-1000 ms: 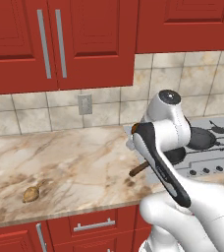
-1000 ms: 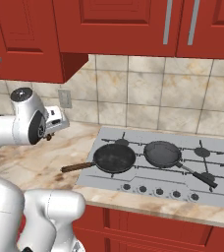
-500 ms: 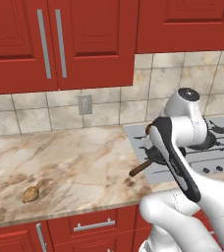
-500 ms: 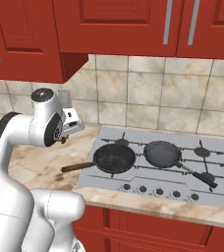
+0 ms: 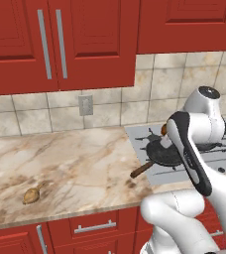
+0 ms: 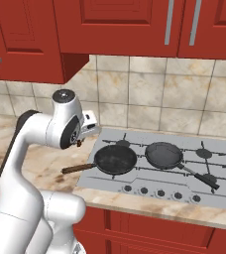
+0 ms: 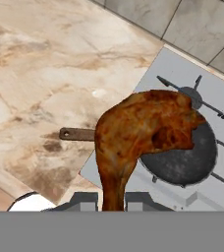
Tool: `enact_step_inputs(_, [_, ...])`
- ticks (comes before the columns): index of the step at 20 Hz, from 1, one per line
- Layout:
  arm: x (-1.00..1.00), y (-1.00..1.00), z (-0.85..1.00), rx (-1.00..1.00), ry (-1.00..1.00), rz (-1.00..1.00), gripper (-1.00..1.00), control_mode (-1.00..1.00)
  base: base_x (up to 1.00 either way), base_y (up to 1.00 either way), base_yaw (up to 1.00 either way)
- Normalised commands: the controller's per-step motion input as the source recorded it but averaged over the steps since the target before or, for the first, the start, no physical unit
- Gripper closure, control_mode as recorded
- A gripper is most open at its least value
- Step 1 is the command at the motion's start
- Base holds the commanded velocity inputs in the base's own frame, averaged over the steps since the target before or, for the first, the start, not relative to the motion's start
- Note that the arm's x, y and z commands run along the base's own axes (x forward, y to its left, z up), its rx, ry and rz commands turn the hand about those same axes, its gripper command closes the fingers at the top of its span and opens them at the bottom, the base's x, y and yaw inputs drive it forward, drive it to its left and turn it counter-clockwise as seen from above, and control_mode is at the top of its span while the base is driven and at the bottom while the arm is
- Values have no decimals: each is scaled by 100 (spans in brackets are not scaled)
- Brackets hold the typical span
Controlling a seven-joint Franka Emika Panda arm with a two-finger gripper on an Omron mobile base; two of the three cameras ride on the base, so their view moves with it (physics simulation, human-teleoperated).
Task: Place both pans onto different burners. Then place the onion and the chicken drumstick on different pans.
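Both pans (image 6: 115, 159) (image 6: 164, 154) sit on burners. Claw (image 7: 113, 199) clamped on drumstick (image 7: 138, 133), high over the wooden-handled pan. Onion (image 5: 31, 195) lies on counter (image 5: 75, 163), not yet placed.

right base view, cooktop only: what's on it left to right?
wooden-handled pan → smaller grey pan, each on its own burner of the cooktop.

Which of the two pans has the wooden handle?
The left pan, the wider black one. Its brown handle sticks out over the counter. The right pan is smaller and has a dark handle.
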Motion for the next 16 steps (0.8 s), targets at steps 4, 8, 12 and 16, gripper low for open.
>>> enact_step_inputs(4, [0,-54,0,0,0,1,100,-100,0,0,0])
enact_step_inputs(8, [0,-55,0,0,0,2,100,-100,0,0,0])
enact_step_inputs(12, [0,-55,0,0,0,1,100,-100,0,0,0])
enact_step_inputs(16, [1,-52,0,0,0,2,100,-100,0,0,0])
